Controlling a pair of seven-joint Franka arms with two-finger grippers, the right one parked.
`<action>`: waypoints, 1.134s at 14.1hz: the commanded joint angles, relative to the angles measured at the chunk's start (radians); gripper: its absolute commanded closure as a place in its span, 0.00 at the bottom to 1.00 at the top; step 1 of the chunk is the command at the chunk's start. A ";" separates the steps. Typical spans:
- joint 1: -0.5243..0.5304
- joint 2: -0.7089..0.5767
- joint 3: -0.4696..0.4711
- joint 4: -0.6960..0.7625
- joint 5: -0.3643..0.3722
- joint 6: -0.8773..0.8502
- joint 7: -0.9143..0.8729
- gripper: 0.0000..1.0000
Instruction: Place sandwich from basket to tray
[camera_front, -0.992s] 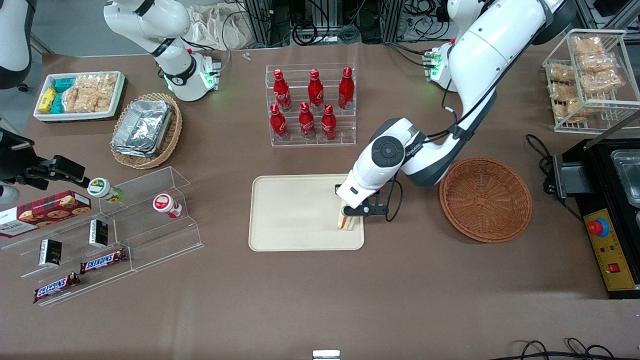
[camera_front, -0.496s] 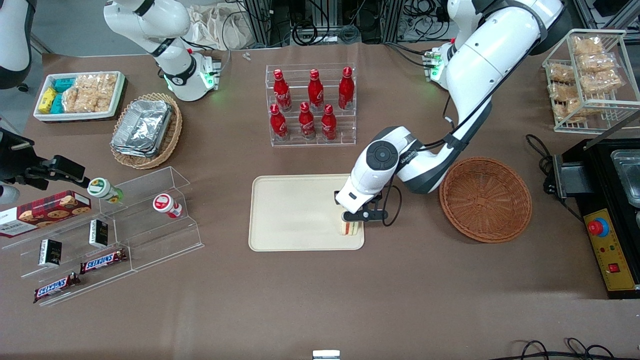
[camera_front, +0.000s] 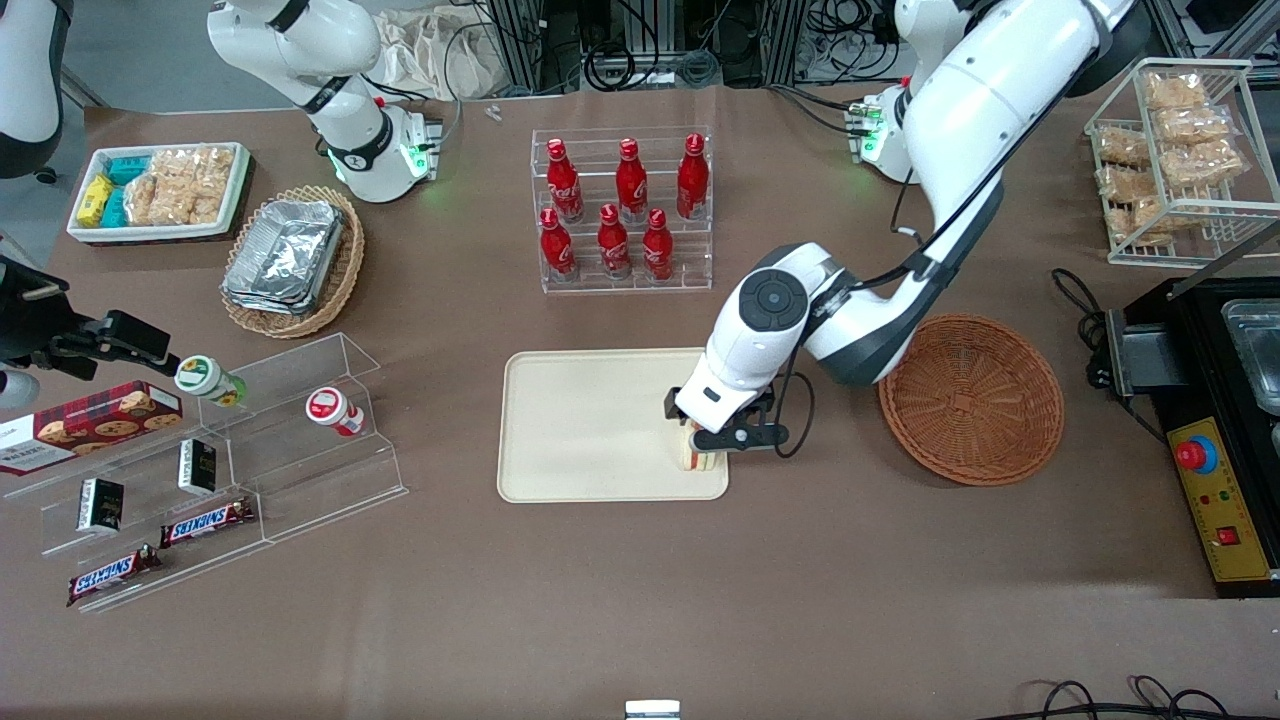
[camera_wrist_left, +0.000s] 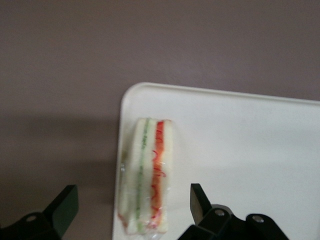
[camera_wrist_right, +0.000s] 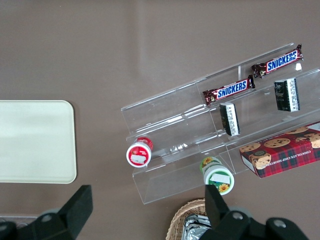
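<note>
The sandwich (camera_front: 698, 461), a white-bread wedge with green and red filling stripes, stands on its edge on the cream tray (camera_front: 590, 420), in the tray's corner nearest the working arm's end and the front camera. In the left wrist view the sandwich (camera_wrist_left: 148, 172) rests just inside the tray's rim (camera_wrist_left: 125, 110). My gripper (camera_front: 722, 438) hovers right over it, open, and its black fingers (camera_wrist_left: 199, 200) flank the sandwich with a gap on each side. The round reddish-brown basket (camera_front: 970, 398) lies beside the tray, toward the working arm's end, with nothing in it.
A rack of red bottles (camera_front: 625, 210) stands farther from the camera than the tray. Toward the parked arm's end are an acrylic shelf with snacks (camera_front: 200, 460), a tan basket of foil containers (camera_front: 290, 260) and a white snack bin (camera_front: 160, 190). A black control box (camera_front: 1220, 430) sits beside the basket.
The sandwich has gone from hanging tilted under the gripper to standing on the tray's corner. The wrist has shifted slightly nearer the front camera.
</note>
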 joint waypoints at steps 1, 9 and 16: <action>0.046 -0.132 -0.003 -0.024 -0.055 -0.112 -0.020 0.01; 0.155 -0.469 0.233 -0.035 -0.420 -0.400 0.471 0.01; 0.145 -0.562 0.613 -0.024 -0.442 -0.591 1.174 0.00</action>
